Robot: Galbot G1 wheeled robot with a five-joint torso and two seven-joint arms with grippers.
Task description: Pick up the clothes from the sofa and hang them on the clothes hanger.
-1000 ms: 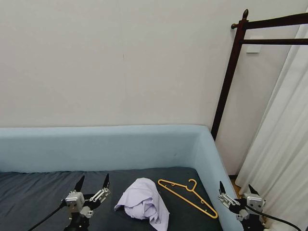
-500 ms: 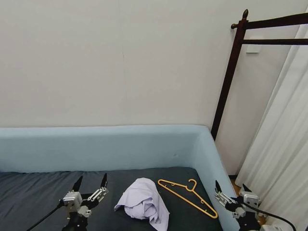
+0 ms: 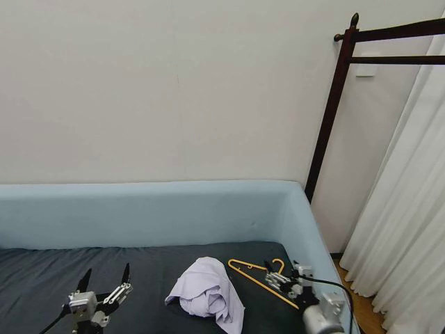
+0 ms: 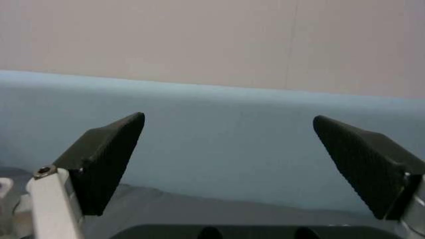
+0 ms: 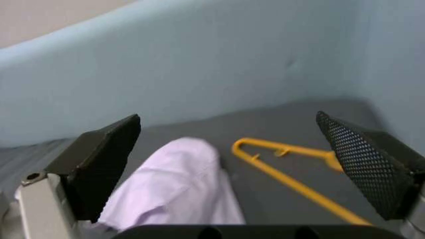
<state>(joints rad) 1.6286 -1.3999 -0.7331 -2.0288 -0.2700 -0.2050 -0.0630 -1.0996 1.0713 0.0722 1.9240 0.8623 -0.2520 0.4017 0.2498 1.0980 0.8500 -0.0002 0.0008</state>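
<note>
**Operator:** Garment position?

**Observer:** Your crumpled lilac cloth garment (image 3: 206, 294) lies on the dark seat of the light blue sofa (image 3: 153, 209), just beside the orange plastic hanger (image 5: 292, 183).

**Operator:** Grippers?

**Observer:** You have 2, both low over the seat. The right gripper (image 3: 281, 277) hangs at the hanger, fingers apart, holding nothing. The left gripper (image 3: 108, 275) sits well apart from the garment, fingers also spread. A dark wooden rack (image 3: 334, 97) stands past the sofa's right end.

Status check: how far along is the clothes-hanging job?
Done: nothing. The lilac garment lies crumpled on the sofa, the orange hanger flat beside it, and the visible part of the rack is bare. In hand: the right hand, open, is low over the hanger; the left hand, open, hovers over the sofa apart from the garment. Left: grasp, fit the garment on the hanger, hang it on the rack.
</note>
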